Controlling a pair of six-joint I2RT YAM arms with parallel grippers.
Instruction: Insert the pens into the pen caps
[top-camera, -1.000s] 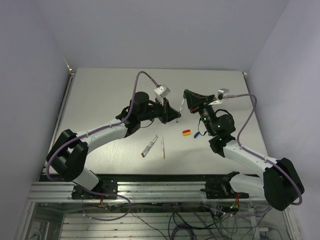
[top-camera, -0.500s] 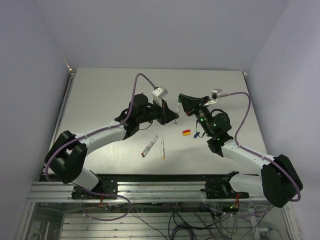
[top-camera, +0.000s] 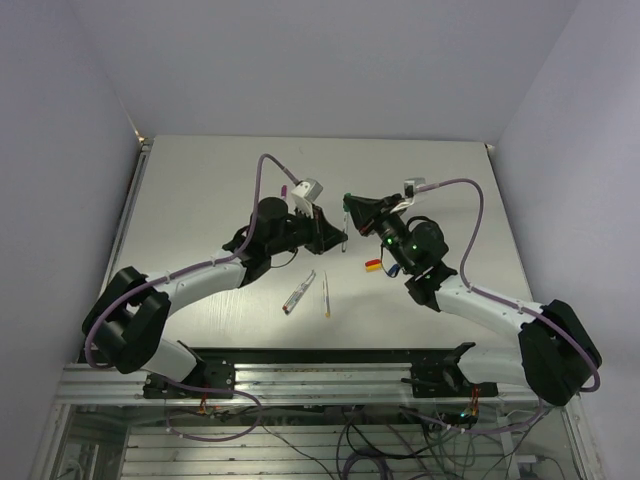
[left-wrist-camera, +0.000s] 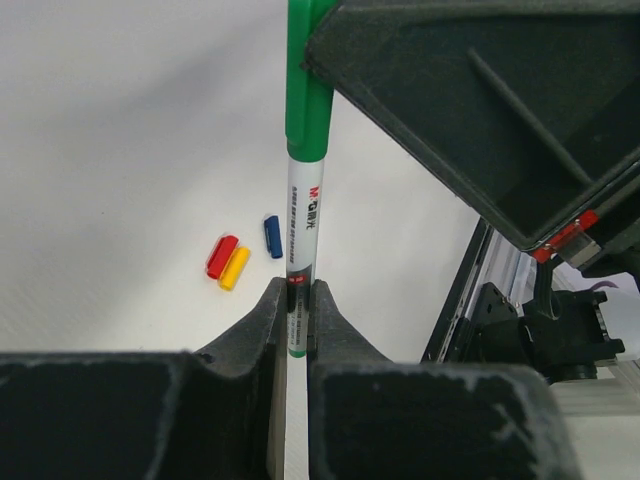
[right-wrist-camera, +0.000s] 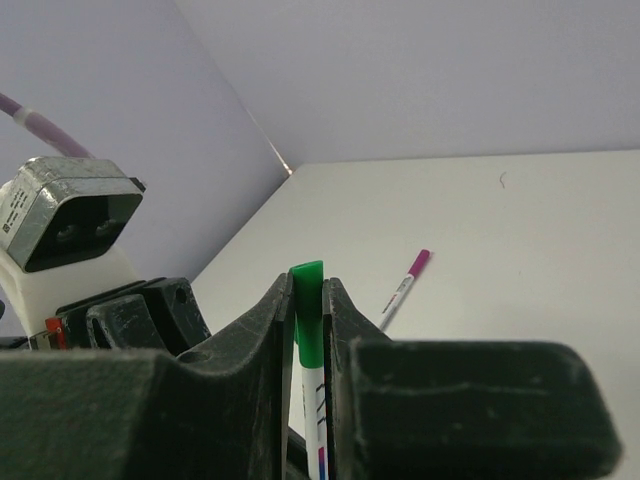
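Above the table's middle, my left gripper (top-camera: 338, 240) (left-wrist-camera: 297, 300) is shut on the lower end of a white pen (left-wrist-camera: 303, 220) (top-camera: 345, 226). The green pen cap (left-wrist-camera: 308, 80) (right-wrist-camera: 307, 320) sits over that pen's upper end, and my right gripper (top-camera: 350, 207) (right-wrist-camera: 308, 290) is shut on it. The two grippers' tips are apart, the right one higher. Red (left-wrist-camera: 221, 256), yellow (left-wrist-camera: 235, 268) and blue (left-wrist-camera: 272, 236) caps lie loose on the table below. Two uncapped pens (top-camera: 299, 291) (top-camera: 326, 294) lie near the front. A magenta-capped pen (right-wrist-camera: 403, 288) (top-camera: 284, 188) lies farther back.
The white table (top-camera: 200, 180) is walled by grey panels at the back and sides. The red and yellow caps (top-camera: 373, 265) lie right under the right arm's wrist. A black rail (top-camera: 320, 352) runs along the near edge by the arm bases.
Both grippers have drifted left and come closer together. The right gripper brought the green cap onto the tip of the pen held by the left gripper.
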